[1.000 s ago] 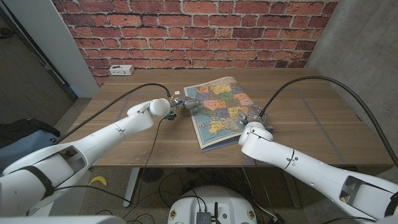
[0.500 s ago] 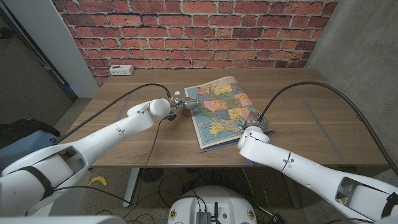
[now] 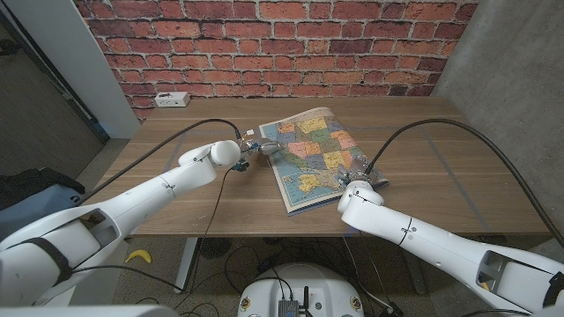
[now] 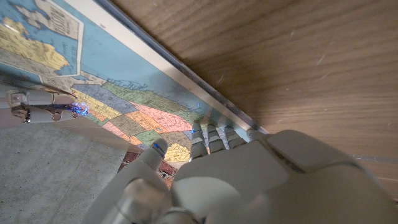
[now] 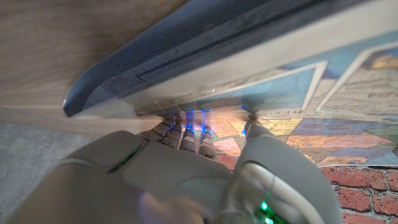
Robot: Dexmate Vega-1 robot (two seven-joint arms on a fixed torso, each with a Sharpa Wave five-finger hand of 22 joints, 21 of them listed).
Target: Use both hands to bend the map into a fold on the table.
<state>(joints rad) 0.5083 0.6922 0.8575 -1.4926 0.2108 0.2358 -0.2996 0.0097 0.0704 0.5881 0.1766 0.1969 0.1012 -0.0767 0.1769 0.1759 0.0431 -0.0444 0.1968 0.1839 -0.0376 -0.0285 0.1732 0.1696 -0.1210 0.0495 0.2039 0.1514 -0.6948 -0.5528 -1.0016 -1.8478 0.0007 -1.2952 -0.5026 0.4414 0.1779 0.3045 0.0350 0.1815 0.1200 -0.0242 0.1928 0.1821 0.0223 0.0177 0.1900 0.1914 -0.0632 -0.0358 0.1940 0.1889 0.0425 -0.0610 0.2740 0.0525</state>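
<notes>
At opposite edges, left hand [image 3: 256, 147] and right hand [image 3: 356, 176] touch map [image 3: 313, 157].

A colourful map [image 3: 315, 157] of states, pale blue at its borders, lies open on the wooden table, slanting from its far corner at one o'clock to its near corner at seven, right edge lifted slightly.

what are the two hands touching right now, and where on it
The map: left hand at its left edge near the far corner, right hand at its right edge.
</notes>
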